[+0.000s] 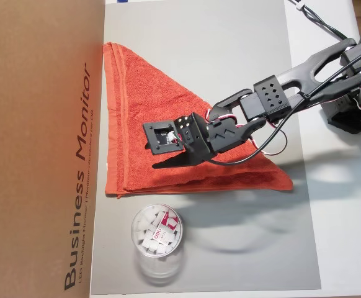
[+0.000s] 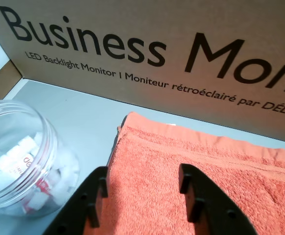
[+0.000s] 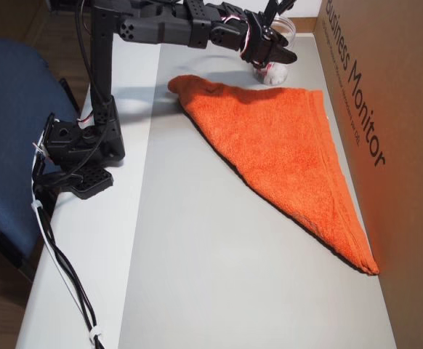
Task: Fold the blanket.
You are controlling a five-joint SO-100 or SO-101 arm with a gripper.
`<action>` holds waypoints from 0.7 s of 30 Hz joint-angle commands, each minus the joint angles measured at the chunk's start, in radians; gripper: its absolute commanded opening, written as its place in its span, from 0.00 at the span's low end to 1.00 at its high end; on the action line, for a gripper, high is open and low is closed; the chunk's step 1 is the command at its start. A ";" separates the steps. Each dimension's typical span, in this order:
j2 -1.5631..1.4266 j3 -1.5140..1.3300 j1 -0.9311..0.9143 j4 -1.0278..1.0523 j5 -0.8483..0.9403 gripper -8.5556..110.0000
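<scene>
Claw open wide, empty, hovering over blanket. Blanket lies as a folded triangle against the box, jar beside it. Soft, limp, light terry: pinch a hemmed corner, expect sag.

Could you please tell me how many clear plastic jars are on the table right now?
1. The jar stands on the grey mat just beyond the folded towel's long edge, beside the cardboard box.
</scene>
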State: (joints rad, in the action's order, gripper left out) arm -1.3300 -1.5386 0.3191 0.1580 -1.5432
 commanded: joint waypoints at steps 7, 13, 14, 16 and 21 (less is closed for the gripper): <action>-0.290 -0.204 -0.012 -0.005 0.006 0.19; -0.394 -0.304 -0.008 0.002 0.015 0.19; -0.411 -0.318 -0.006 0.002 0.035 0.19; -0.445 -0.350 -0.005 0.002 0.104 0.19; -0.538 -0.434 -0.009 0.003 0.259 0.19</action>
State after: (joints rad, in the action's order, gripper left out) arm -1.7810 -1.9650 0.3145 0.1580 -1.3315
